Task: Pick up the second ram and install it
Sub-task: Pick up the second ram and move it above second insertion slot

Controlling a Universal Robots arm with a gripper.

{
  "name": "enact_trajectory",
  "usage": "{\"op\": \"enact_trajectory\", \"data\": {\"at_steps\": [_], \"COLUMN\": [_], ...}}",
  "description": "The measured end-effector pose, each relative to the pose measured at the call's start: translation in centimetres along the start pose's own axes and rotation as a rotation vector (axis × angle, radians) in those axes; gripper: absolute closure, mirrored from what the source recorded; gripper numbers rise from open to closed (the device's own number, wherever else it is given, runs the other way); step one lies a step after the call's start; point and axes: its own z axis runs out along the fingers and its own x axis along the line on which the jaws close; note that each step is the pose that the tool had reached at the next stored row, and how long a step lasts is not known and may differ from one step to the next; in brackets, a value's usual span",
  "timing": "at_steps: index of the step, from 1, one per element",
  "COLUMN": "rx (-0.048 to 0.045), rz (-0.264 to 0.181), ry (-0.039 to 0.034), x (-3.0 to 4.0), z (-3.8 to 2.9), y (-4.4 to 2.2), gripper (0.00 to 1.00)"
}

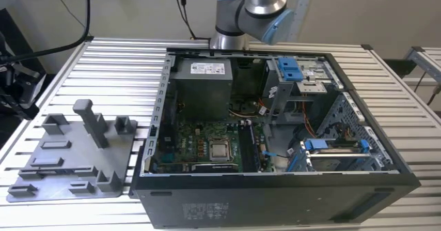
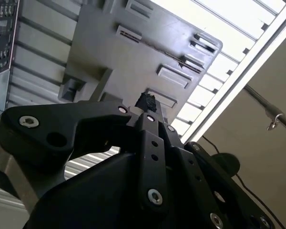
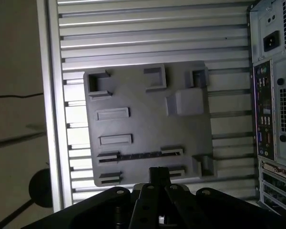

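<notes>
Currently the gripper [image 2: 146, 101] [image 3: 158, 175] hangs high over the tray [image 3: 148, 124] and points down at it. In both wrist views the fingers look pressed together with nothing between them.

- **Arm:** In the exterior view the arm [image 1: 251, 9] rises from behind the case [image 1: 276, 200] and runs out of the picture at the top, with a blue-capped joint showing.
- **Ram:** The ram [image 3: 139, 155] is in the tray, a thin dark strip on edge between two small brackets. It sits across the tray from the post [image 3: 186, 101] and well apart from the fingertips. The second wrist view shows it as a dark line [image 2: 157, 46] across the tray [image 2: 119, 62].
- **Tray:** It is grey and lies flat on the slatted table [image 1: 103, 60], at the exterior view's left of the case. The post [image 1: 91, 122] stands upright.
- **Case:** It lies on its side with the side panel off.
  - Inside are a green motherboard [image 1: 196, 143] with the CPU socket [image 1: 220, 151] and a grey power supply [image 1: 201, 83] towards the back.
  - Drive bays with blue latches [image 1: 289, 68] sit at the exterior view's right.
  - I cannot tell what is in the memory slots.
</notes>
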Motion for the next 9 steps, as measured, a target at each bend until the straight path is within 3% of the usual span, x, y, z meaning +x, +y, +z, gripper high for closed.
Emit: {"op": "enact_trajectory", "data": {"at_steps": [9], "rx": [-0.0018], "rz": [-0.069], "ry": [0.0031], "x": [0.0], "z": [0.0], "y": [0.01], "gripper": [0.89]}}
